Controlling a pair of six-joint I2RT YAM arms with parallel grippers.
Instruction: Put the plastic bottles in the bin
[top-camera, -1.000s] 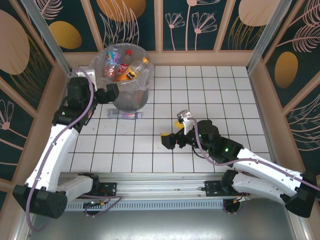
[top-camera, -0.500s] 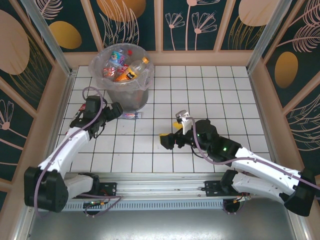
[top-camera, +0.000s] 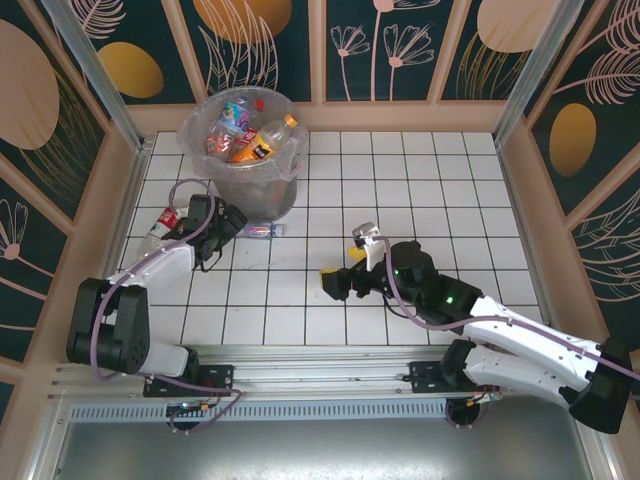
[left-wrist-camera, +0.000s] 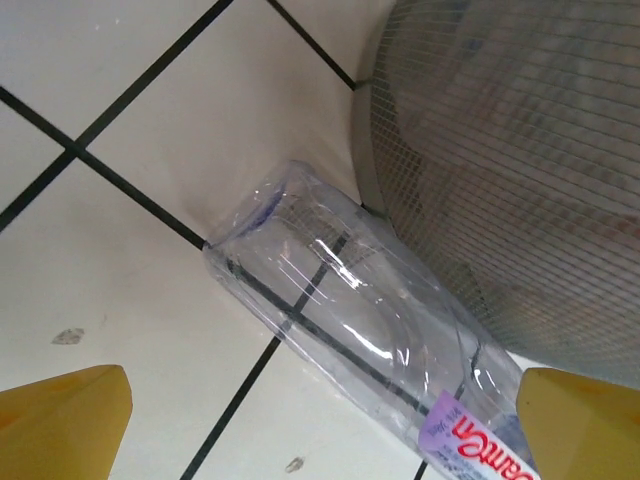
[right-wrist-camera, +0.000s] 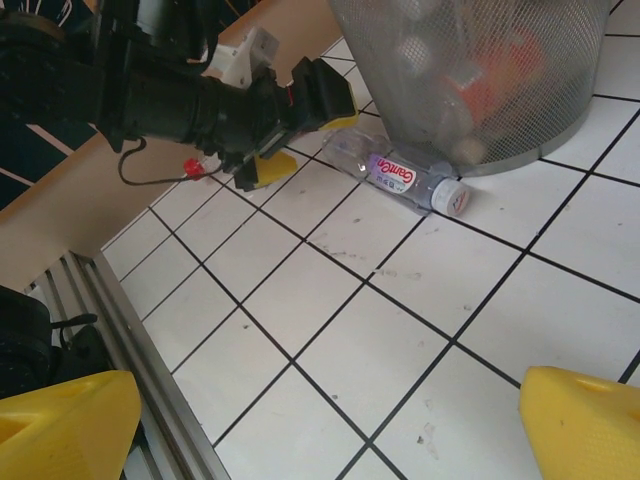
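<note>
The white tiled table (top-camera: 450, 200) with dark grout lines is mostly sorted by now. The big round grey wire-mesh bin (top-camera: 245, 165), lined with a crinkly clear bag, sits at the far left corner. It already has a heap of plastic bottles (top-camera: 250, 135) in it: see-through bodies, orange and red labels, coloured caps. So I'd say most of the job is done.

From what I can see, two are left out on the table. One is a clear, smooth-walled bottle with a purple-pink label and white cap (right-wrist-camera: 400, 175), lying on its side and touching the bin's base on the near side. The left wrist view shows the grout lines straight through it, so it looks empty and light. The left gripper (top-camera: 236, 222) is low over it, yellow-tipped jaws spread wide either side and nothing pinched yet. Looks like that's the next pick.

The other is a red-capped bottle (top-camera: 160, 225) lying at the table's left edge, partly hidden behind the left arm.

The right gripper (top-camera: 338, 262) hovers near the table's middle, jaws also spread wide and empty, pointed toward the bin.
</note>
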